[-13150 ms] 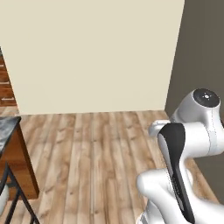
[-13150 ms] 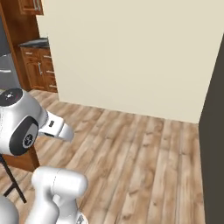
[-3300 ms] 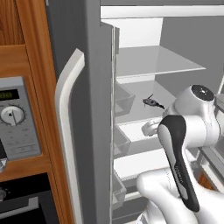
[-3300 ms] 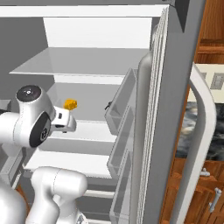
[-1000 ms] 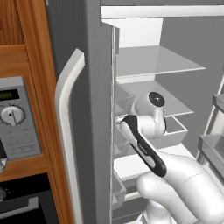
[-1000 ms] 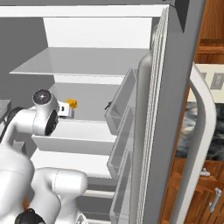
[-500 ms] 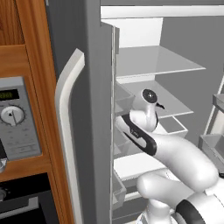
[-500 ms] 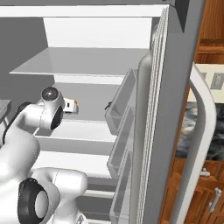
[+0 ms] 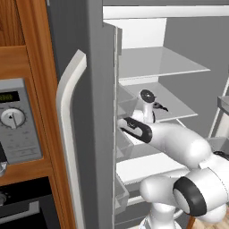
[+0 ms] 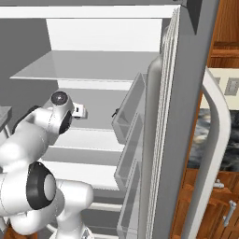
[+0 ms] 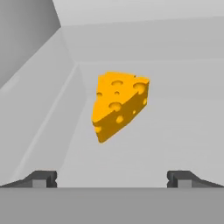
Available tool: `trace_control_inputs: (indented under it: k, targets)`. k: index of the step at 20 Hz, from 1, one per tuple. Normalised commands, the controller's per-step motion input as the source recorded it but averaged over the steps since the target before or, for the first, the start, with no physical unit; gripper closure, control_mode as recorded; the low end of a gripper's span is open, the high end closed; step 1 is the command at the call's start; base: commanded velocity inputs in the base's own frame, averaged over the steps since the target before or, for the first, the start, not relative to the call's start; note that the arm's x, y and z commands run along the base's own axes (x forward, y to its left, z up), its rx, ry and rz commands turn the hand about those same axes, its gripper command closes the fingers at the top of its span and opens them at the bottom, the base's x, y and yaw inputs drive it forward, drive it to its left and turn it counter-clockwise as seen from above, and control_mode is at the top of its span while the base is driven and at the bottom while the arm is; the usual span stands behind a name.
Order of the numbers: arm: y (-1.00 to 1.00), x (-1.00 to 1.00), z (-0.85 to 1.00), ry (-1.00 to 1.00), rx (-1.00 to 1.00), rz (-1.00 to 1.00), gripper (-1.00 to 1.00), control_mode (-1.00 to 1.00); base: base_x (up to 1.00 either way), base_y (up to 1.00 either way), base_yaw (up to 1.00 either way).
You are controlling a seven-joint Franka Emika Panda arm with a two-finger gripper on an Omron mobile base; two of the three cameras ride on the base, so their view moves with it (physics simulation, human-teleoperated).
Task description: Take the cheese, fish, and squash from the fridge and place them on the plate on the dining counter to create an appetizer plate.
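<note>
Hand view puts the cheese [image 11: 120, 105] on a pale shelf inside the fridge [image 9: 147, 67], just ahead of the gripper [image 11: 112, 178], whose jaws are spread wide and empty. Probably light, stiff and a little slick; best pinched across the two flat wedge faces, away from the thin tip. Base views add the arm reaching into the fridge, with the fish [image 9: 160, 106] beside the wrist.

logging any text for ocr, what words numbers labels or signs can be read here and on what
Microwave display: green digits glow on it, too blurred to read.
Microwave dial: small marks around it, too small to read.
Fridge, its shelves and door bins: no text.
Cheese: no label, just holes.
Nothing else carries readable text.
</note>
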Motion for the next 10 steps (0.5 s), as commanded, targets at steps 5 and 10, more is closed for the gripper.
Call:
trace_control_inputs:
  k: [5, 10]
  targets:
    - [0.07, 0.28, -0.17, 0.00, 0.00, -0.09, -1.00, -1.00, 0.00, 0.00, 0.00]
    - [0.12, 0.35, -0.05, 0.00, 0.00, -0.10, -1.00, -1.00, 0.00, 0.00, 0.00]
